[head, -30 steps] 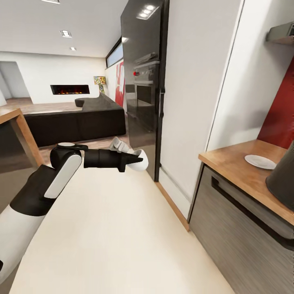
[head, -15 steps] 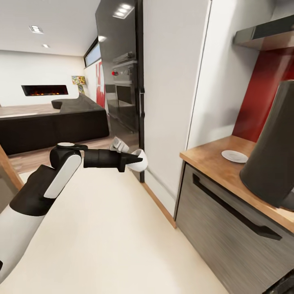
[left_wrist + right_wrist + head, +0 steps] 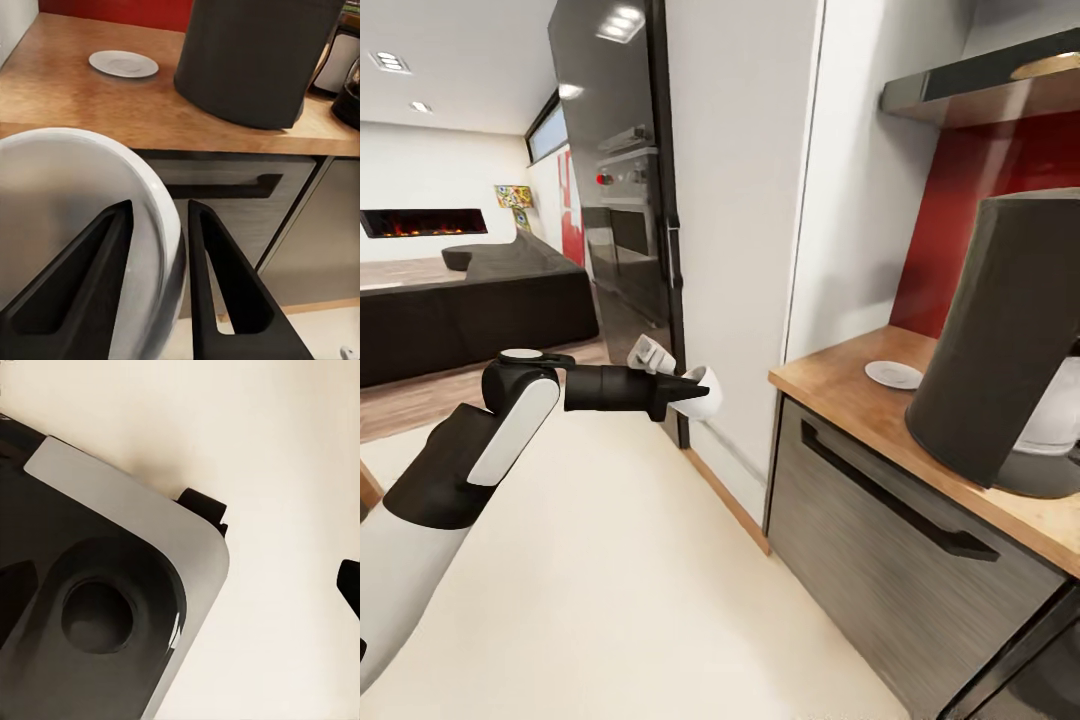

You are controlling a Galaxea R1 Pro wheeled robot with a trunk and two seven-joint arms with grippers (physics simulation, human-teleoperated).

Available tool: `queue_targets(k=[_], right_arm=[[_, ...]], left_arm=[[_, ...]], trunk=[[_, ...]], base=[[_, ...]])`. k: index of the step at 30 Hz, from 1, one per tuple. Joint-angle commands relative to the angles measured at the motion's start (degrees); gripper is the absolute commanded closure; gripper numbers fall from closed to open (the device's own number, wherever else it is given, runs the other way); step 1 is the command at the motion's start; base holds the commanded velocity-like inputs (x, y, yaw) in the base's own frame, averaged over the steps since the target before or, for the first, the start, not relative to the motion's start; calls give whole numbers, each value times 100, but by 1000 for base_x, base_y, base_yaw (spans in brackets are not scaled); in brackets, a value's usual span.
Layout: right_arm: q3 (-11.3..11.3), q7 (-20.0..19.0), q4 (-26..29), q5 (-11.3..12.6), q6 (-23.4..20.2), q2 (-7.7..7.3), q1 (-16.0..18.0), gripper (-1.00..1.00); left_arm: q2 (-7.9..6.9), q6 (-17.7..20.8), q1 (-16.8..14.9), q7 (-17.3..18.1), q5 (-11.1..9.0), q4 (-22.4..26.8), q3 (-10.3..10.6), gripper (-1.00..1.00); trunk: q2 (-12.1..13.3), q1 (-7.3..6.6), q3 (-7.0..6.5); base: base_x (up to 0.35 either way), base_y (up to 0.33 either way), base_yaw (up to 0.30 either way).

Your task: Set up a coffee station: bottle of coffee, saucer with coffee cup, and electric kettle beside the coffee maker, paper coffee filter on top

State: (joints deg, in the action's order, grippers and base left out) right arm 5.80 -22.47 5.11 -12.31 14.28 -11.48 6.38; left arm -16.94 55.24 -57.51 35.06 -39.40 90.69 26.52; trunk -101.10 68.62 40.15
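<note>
- My left pincer grips the coffee cup, its rim pinched between the 2 black fingers, held out over the pale floor.
- I see the saucer lying bare on the wooden tabletop, near its end by the white wall panel.
- Just beside the saucer stands the coffee maker, dark and tall.
- The kitchen shelf hangs above, against the red backsplash.
- I cannot tell how my right pincer stands.
</note>
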Motion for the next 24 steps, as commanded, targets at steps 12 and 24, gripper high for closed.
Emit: queue_targets(k=[12, 24], right_arm=[[44, 6, -2, -9, 24, -3, 3, -100], [44, 6, -2, -9, 23, -3, 3, -100]], left_arm=[[-3, 22, -6, 10, -7, 1, -2, 100], [-3, 22, -6, 10, -7, 1, -12, 100]], trunk=[[-3, -1, 5], [-3, -1, 5]], base=[[92, 187, -14], [11, 19, -245]])
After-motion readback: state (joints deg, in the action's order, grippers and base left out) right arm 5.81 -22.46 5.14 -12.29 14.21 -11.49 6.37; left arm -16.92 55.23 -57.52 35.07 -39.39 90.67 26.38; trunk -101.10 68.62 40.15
